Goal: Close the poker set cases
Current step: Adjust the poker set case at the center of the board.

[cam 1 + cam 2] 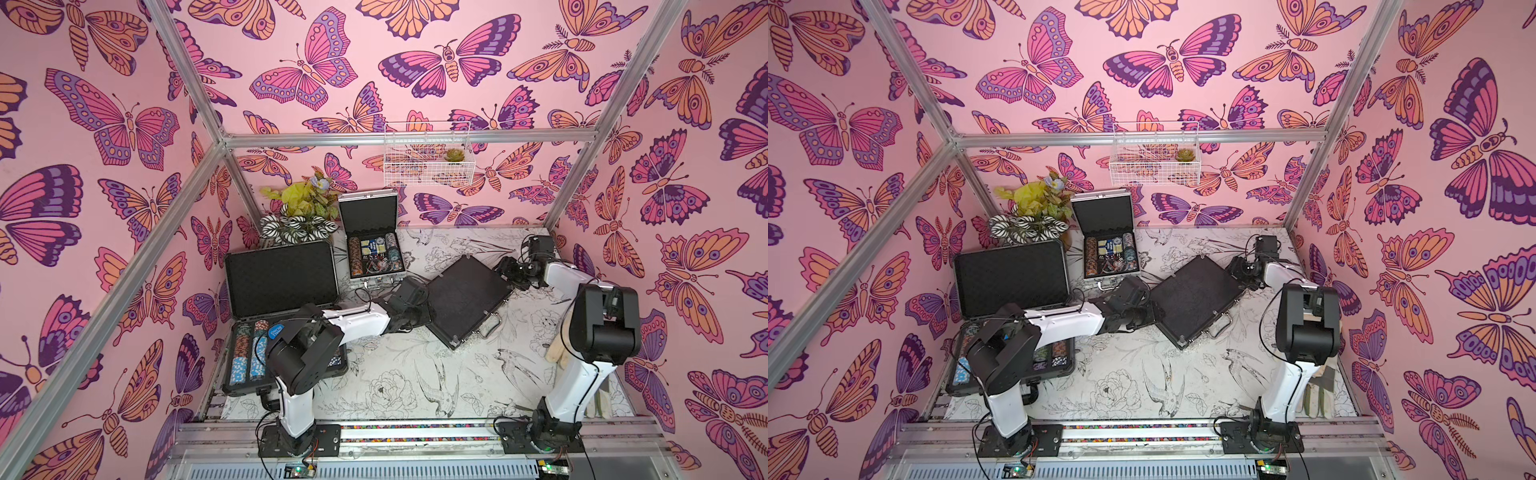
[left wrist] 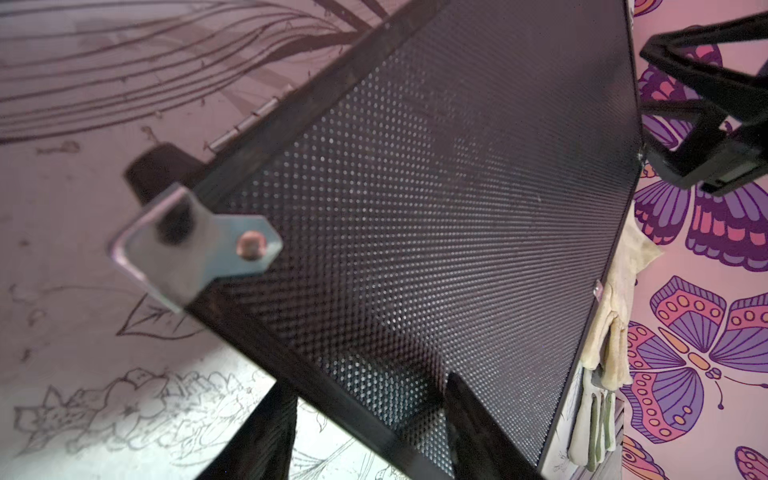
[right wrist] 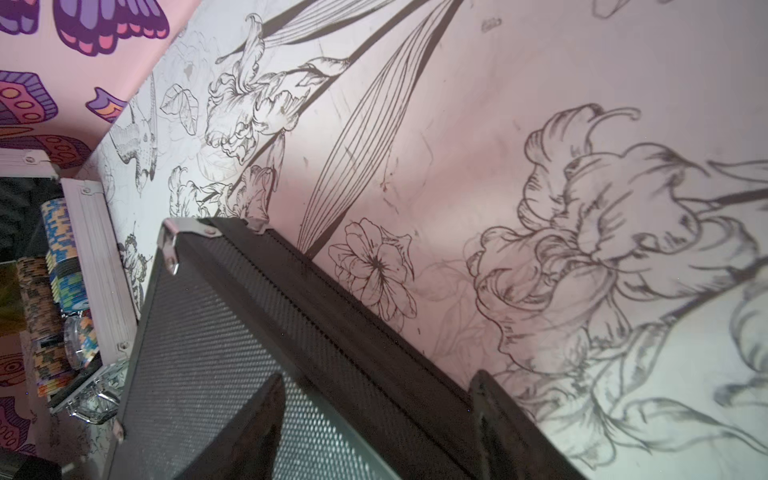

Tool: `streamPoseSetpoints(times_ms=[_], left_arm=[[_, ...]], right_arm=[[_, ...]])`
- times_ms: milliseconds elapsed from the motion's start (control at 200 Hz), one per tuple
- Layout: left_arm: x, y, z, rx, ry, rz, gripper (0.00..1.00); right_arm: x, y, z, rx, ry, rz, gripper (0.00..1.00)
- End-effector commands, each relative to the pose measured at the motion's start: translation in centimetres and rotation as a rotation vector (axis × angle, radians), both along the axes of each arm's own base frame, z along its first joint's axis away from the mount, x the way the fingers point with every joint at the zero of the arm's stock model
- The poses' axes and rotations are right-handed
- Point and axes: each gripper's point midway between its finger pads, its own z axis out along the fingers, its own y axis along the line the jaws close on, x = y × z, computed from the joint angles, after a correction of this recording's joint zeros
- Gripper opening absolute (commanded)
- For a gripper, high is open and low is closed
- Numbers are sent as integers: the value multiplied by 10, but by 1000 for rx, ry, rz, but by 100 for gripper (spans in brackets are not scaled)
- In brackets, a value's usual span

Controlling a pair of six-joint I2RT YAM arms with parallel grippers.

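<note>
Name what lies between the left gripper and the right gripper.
The medium black case, lid down, lies between the left gripper and right gripper, shown in both top views.

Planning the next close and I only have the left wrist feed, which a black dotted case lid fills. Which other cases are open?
Observer: The small silver case at the back wall is open, with its lid upright and chips showing.
Operator: And the big one?
Observer: The large black case is open too. It sits on the table's left side with its lid up, and the left arm partly hides its tray.
</note>
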Motion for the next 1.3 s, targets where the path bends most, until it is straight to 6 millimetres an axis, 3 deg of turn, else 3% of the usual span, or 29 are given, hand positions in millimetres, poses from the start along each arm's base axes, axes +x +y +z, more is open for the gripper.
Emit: streamPoseSetpoints(times_ms=[0,311,336,787,1102,1293], left_arm=[[6,-5,-20,60,-16,-86,56],[28,-14,-23,106,-45,-139,58],[31,-14,-23,117,-50,-150,58],[80,-31,-32,117,-74,-202,61],[107,-60,-28,32,-98,-230,62],[114,-59,-20,9,-106,-234,61]], right_arm=[[-36,11,-12,59,87,-19,71],[-86,0,-10,50,71,-129,71],[-88,0,-3,47,47,-130,71],[-135,8,-6,132,23,-231,71],[-137,34,5,205,-82,-347,73],[-125,51,19,188,-147,-351,75]])
